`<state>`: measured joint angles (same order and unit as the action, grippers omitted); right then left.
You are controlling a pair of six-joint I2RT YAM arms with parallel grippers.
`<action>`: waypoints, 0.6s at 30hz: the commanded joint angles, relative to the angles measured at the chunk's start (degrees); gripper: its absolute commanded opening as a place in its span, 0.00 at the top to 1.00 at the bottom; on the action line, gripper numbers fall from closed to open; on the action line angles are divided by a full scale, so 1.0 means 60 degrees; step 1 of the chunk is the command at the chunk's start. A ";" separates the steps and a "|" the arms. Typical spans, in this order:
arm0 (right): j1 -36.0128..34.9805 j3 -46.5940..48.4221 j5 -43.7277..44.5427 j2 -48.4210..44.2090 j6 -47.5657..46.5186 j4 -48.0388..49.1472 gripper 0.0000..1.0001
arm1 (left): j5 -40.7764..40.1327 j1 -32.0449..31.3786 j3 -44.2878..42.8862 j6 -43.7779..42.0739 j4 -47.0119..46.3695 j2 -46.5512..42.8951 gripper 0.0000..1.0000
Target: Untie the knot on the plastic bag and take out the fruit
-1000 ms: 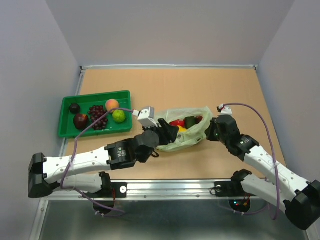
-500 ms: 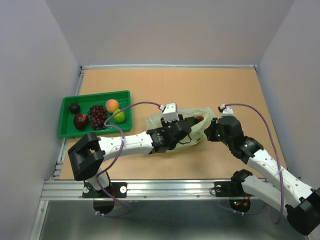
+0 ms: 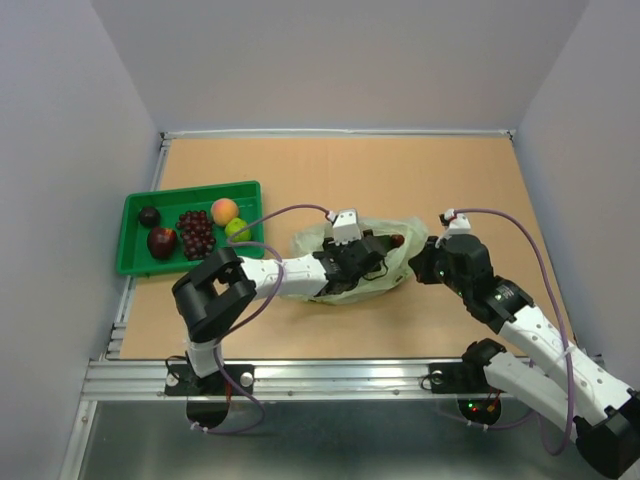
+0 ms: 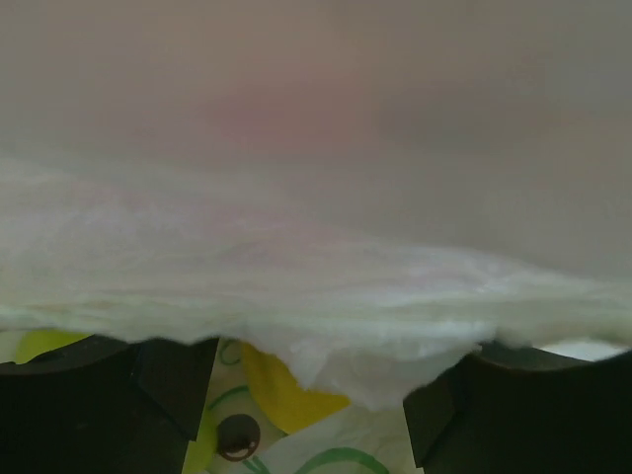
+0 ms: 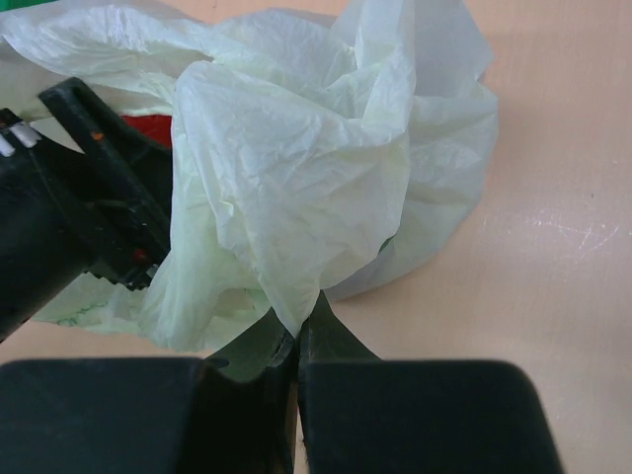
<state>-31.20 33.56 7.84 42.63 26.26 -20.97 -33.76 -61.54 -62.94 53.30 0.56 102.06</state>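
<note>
The plastic bag (image 3: 345, 290) lies on the desk (image 3: 350, 170) about mid-way across, just right of the green tray (image 3: 190, 190), between the two arms. Its long axis runs left to right, the right end a little farther away. No knot shows. I judge that the mouth is open and faces up and left, toward the left arm reaching into it.

The left claw (image 3: 368, 255) is inside the bag. Its wrist view shows the two dark fingers (image 4: 109, 395) spread well apart with nothing pinched. A fold of film hangs across the gap, and a yellow fruit (image 4: 281, 385) sits just beyond. The right claw (image 5: 296, 331) is pressed together on a pinch of the bag's right edge, holding that side up. A small red piece (image 3: 398, 240) shows at the far right end.

The main risk is that drooping fold. If the left claw closes here it may catch film with the fruit, or film alone. Drawing back would then drag the whole bag left, against the right claw's hold. That hold takes only a narrow tip of thin, slick film, so it could slip free or tear, and the mouth would fall shut. A rounded piece gripped through plastic could also squirt out and roll across the desk.
</note>
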 commanded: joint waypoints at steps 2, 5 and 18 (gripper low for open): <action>-0.0059 -0.0174 -0.0149 0.0043 -0.0246 0.0317 0.99 | 0.0367 -0.0042 -0.0014 0.0448 -0.0327 0.0493 0.19; -0.0059 -0.0159 -0.0076 0.0116 -0.0246 0.0317 1.00 | 0.0382 -0.0100 -0.0013 0.0551 -0.0356 0.0568 0.31; -0.0059 -0.0100 0.0978 0.0292 -0.0041 0.0317 1.00 | -0.1096 -0.1023 0.0908 -0.0824 -0.0444 -0.2242 1.00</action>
<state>-31.22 33.47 9.91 43.88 25.71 -20.95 -34.98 -66.57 -59.90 52.10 -1.58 96.29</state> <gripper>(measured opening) 0.017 0.461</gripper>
